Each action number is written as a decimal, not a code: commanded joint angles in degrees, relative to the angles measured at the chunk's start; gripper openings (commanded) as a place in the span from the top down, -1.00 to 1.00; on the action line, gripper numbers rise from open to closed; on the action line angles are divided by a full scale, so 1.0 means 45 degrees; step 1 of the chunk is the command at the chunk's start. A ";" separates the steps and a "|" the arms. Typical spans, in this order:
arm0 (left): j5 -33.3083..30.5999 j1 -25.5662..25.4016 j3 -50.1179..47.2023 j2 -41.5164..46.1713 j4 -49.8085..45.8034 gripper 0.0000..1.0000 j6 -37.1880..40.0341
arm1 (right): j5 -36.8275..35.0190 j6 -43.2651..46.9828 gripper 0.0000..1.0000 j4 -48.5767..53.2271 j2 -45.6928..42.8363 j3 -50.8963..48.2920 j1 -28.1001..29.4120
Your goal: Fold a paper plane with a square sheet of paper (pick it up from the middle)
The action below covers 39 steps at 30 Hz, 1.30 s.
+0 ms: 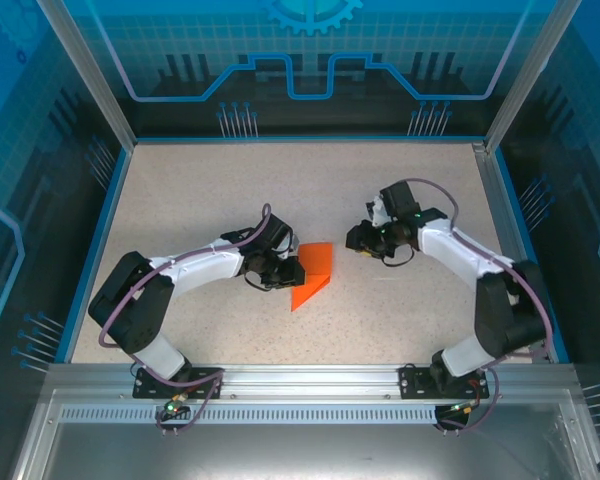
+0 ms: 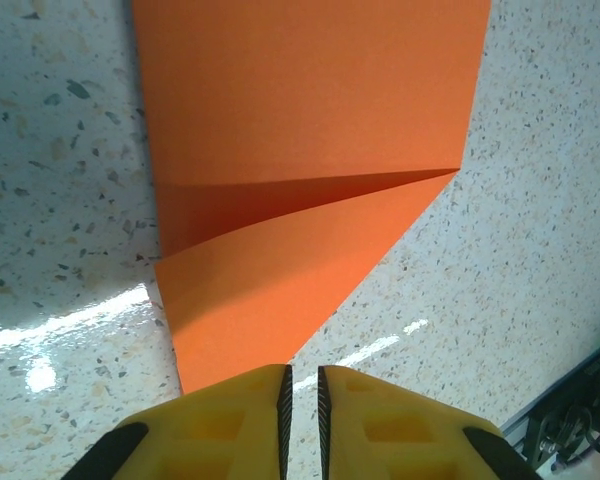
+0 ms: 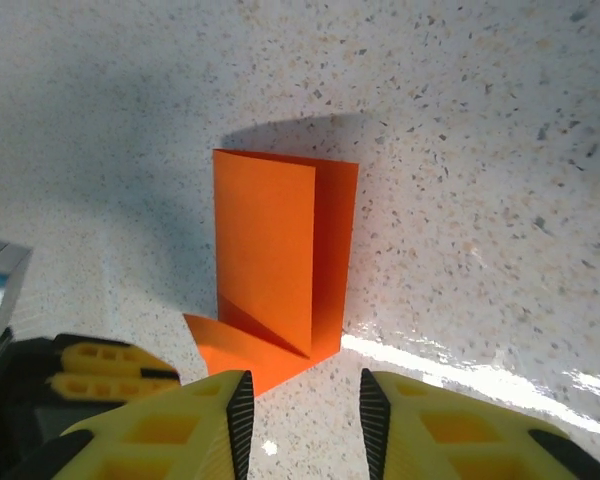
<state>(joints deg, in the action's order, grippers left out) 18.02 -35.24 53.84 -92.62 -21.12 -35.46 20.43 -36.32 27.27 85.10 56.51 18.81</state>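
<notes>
Step in hand: mid-fold. The square sheet of paper (image 1: 313, 272) is already creased into a narrower shape with a pointed lower end, not yet a dart.
Paper's place: on the speckled bench (image 1: 230, 190), between the two arms, with one panel (image 3: 270, 250) lifted off the surface above a slanting flap (image 2: 280, 290).
Left claw (image 1: 288, 268): nearly closed, only a thin slit between the yellow fingers (image 2: 230, 420). It sits at the sheet's left edge, and it may be pinching that edge, though the view is too tight to say.
Right claw (image 3: 302, 400): jaws apart, gripping nothing, near the sheet's other side.
Next move, as I judge: the right claw presses the raised panel flat along its crease while the left steadies the edge.
In the way: nothing between the right claw and the sheet. The risk is the thin paper sliding.
Around: an aluminium rail (image 1: 300, 375) along the near edge.
</notes>
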 commanded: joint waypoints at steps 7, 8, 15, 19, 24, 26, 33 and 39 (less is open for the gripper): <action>-0.0479 0.0131 0.0525 -0.0306 0.0494 0.69 -0.0675 | 0.0921 0.0575 0.25 -0.1007 -0.0410 -0.1284 -0.0152; -0.0507 0.0137 0.0527 -0.0344 0.0603 0.69 -0.0792 | 0.1214 0.0438 0.24 -0.1336 -0.0214 -0.1463 -0.0138; -0.1016 0.0214 0.0850 -0.1104 0.0190 0.77 -0.0870 | 0.2218 0.0258 0.10 -0.2422 0.0896 -0.1732 0.0300; -0.1201 0.0212 0.0591 -0.1039 0.0302 0.78 -0.0936 | 0.3095 0.0422 0.02 -0.2670 0.1812 -0.1429 0.0570; -0.1157 0.0213 0.0499 -0.1130 0.0379 0.78 -0.0870 | 0.3411 0.0599 0.01 -0.2840 0.2783 -0.0691 0.0970; -0.1203 0.0213 0.0457 -0.1155 0.0380 0.78 -0.0868 | 0.3513 0.0658 0.01 -0.2940 0.3003 -0.0536 0.1101; -0.1329 0.0213 0.0345 -0.1299 0.0379 0.79 -0.0792 | 0.3644 0.0831 0.02 -0.3065 0.3844 -0.0165 0.1337; -0.1399 0.0209 0.0341 -0.1449 0.0395 0.80 -0.0782 | 0.3767 0.0886 0.02 -0.3158 0.4067 -0.0191 0.1424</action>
<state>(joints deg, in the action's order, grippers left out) 12.64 -34.72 56.10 -98.00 -19.16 -39.05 35.24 -33.36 13.96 102.37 54.52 24.32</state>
